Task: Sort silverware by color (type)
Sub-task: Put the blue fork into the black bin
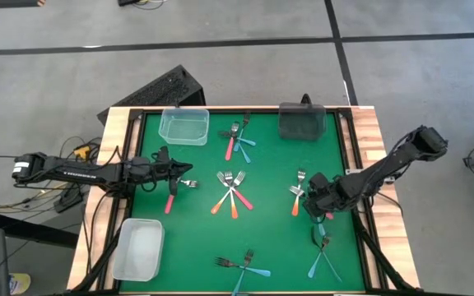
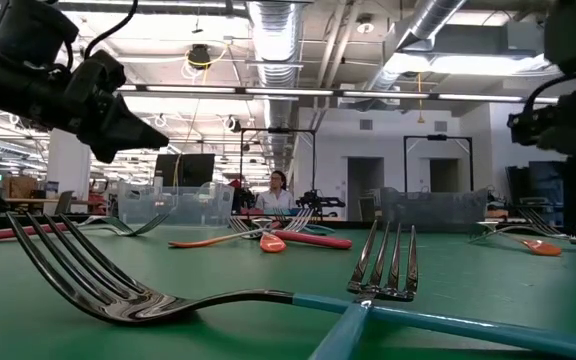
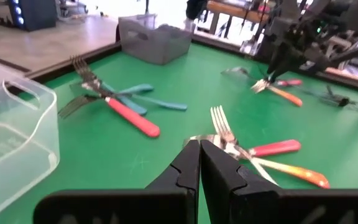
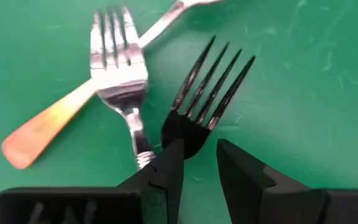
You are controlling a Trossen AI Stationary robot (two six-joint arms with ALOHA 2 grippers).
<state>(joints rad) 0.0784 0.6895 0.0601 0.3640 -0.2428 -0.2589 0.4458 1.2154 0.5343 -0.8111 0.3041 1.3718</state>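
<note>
Tabletop: green mat in a wooden frame; landmark is the central cluster of forks.
Bins: clear bin at the far edge, left of the cluster; dark bin at the far edge, right of it; second clear bin at the near left corner.
Left end effector: left of the cluster, fingers pressed together, holding nothing; a red-handled fork lies beside it.
Right end effector: right of the cluster, fingers parted with a fork neck under the left one, its tines projecting forward; holding nothing.
Other forks: orange-handled fork beside it; blue pair at the near edge.
</note>
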